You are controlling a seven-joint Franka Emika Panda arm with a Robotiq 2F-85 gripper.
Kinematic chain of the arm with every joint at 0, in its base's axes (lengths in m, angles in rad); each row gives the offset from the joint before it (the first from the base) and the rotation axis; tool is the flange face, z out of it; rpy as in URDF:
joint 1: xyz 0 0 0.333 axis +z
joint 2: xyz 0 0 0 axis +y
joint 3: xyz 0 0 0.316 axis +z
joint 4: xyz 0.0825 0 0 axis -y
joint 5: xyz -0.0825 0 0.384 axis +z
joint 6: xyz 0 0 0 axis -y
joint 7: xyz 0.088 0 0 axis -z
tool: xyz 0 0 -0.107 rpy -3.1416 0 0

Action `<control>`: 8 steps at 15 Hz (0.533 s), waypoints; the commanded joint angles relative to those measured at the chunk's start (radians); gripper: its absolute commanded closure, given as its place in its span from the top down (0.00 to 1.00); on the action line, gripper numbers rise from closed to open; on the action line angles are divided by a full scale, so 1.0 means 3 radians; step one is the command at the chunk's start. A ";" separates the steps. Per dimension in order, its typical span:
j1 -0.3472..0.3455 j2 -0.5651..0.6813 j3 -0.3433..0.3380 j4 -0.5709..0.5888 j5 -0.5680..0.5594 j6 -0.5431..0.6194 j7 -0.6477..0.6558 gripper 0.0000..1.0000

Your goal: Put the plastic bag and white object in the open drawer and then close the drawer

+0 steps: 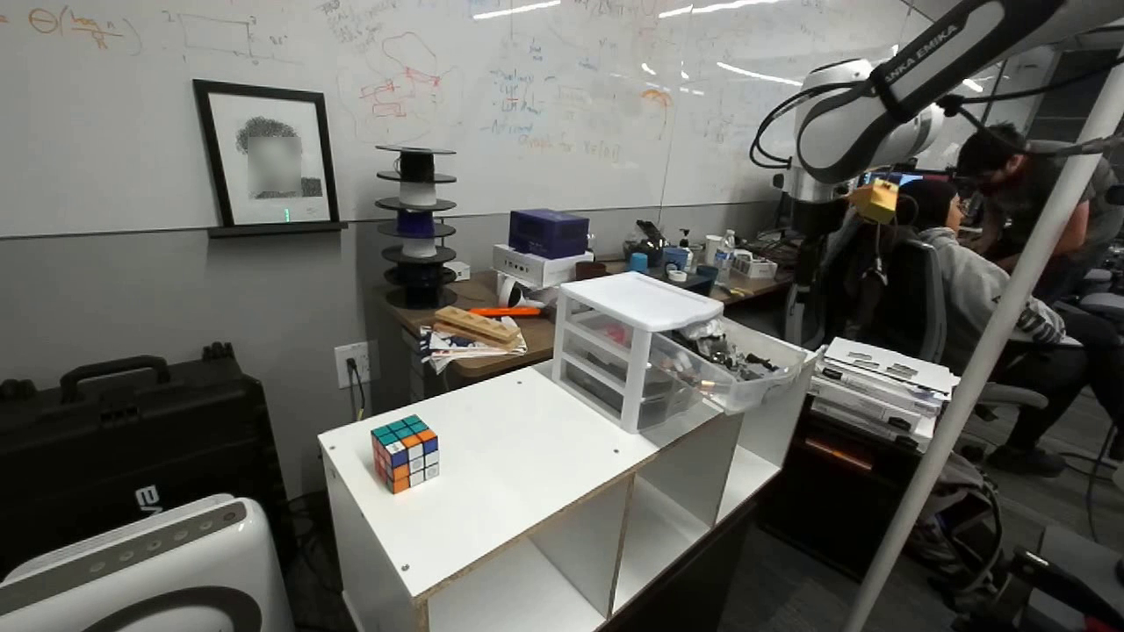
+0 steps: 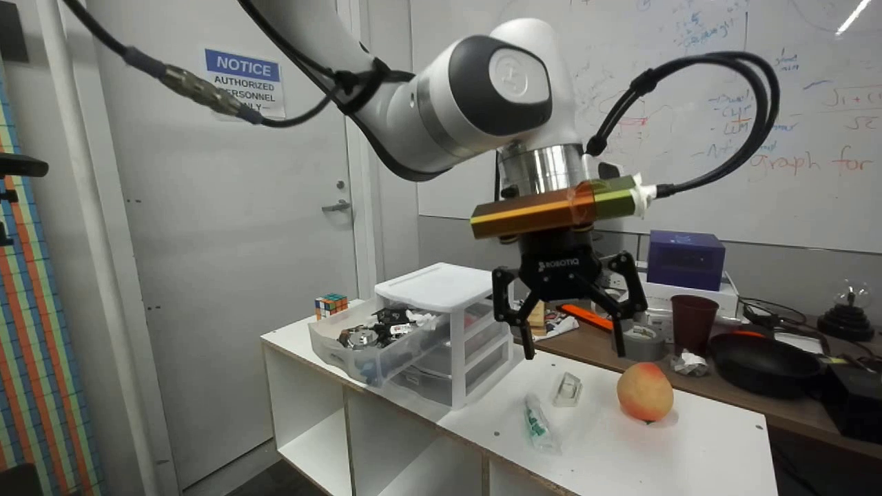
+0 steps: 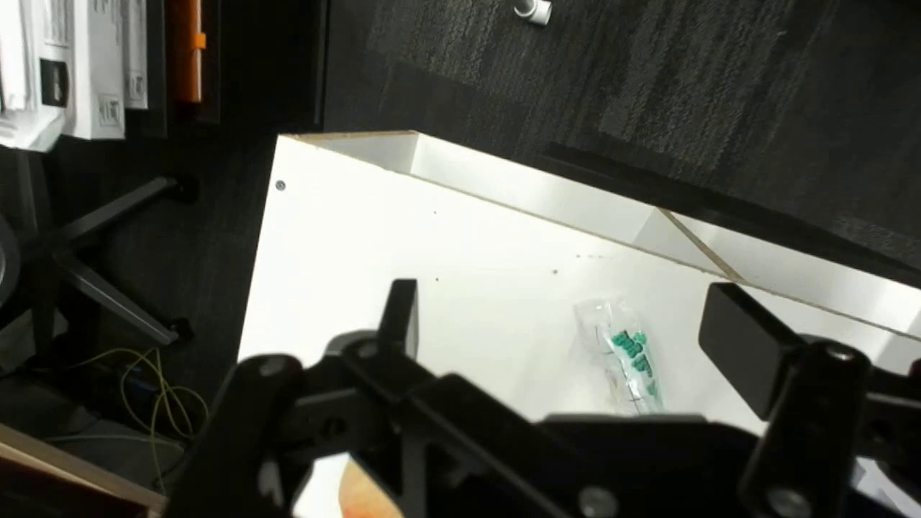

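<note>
In an exterior view, the arm point(image 2: 434, 114) was extended from the upper left toward the upper centre and was bent there at a joint; in both exterior views its last section was directed downward. Beneath it, at left centre, a puzzle cube point(image 2: 331, 304) was situated on the top of a white shelf cabinet point(image 2: 703, 455). To the right of the cube, the translucent drawer point(image 2: 391, 364) was shown open, projecting leftward from a white three-drawer unit point(image 2: 441, 284), with small dark and metallic items point(image 2: 386, 329) contained in it. The gripper point(image 2: 575, 354) was held right of centre, pointed down, above the cabinet top and well apart from it; its jaws were spread wide. Below it in the frame, the plastic bag point(image 2: 539, 424), printed in green, was positioned aslant on the cabinet top, and the white object point(image 2: 568, 390), small and partly see-through, was placed just beside it, to the upper right. Farther right, a peach point(image 2: 645, 391) was set apart from both. In the wrist view, the peach was partly covered by the gripper at the lower edge, left of centre, and the bag was framed farther right, between the two fingers point(image 3: 741, 345) and apart from each.
</note>
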 commanded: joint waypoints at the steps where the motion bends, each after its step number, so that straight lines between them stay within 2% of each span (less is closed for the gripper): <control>1: -0.0110 0.0355 0.0213 0.0294 0.0115 0.0138 -0.0085 1.00; 8: -0.0270 0.0694 0.0461 0.0401 0.0358 0.0259 -0.0148 1.00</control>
